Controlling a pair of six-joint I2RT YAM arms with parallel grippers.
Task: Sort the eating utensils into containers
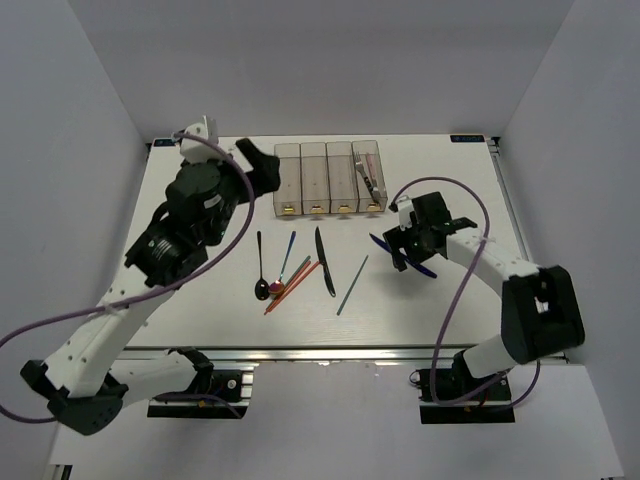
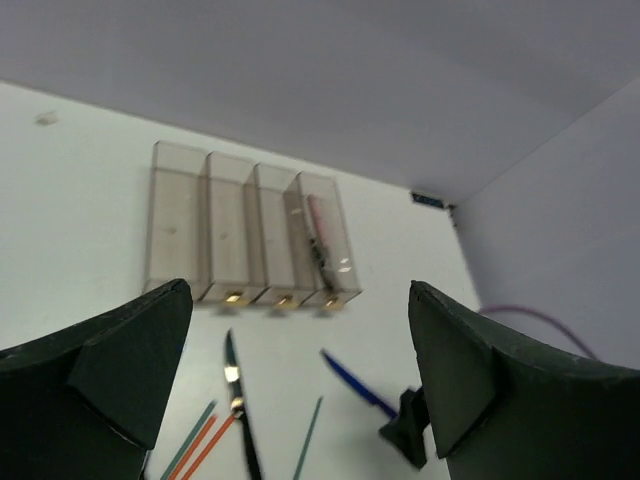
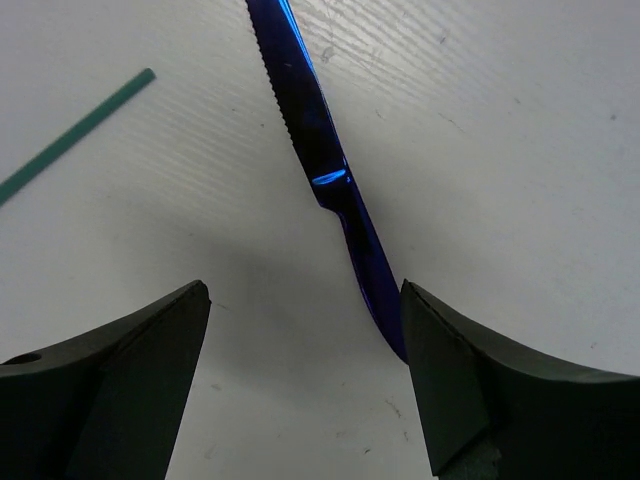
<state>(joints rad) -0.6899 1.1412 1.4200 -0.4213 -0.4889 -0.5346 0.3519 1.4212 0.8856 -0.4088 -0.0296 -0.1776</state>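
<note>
Blue knife point(image 3: 318, 130) lies flat inside the spread right claw point(image 3: 303, 300) — off-centre.

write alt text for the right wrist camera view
The right gripper, open, sits over a blue serrated knife lying on the white table, its near end beside one finger. The tip of a teal stick shows at upper left.

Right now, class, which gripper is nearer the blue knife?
Right. The right gripper sits over the blue knife, its handle beside one finger; the left gripper is far away, by the containers.
</note>
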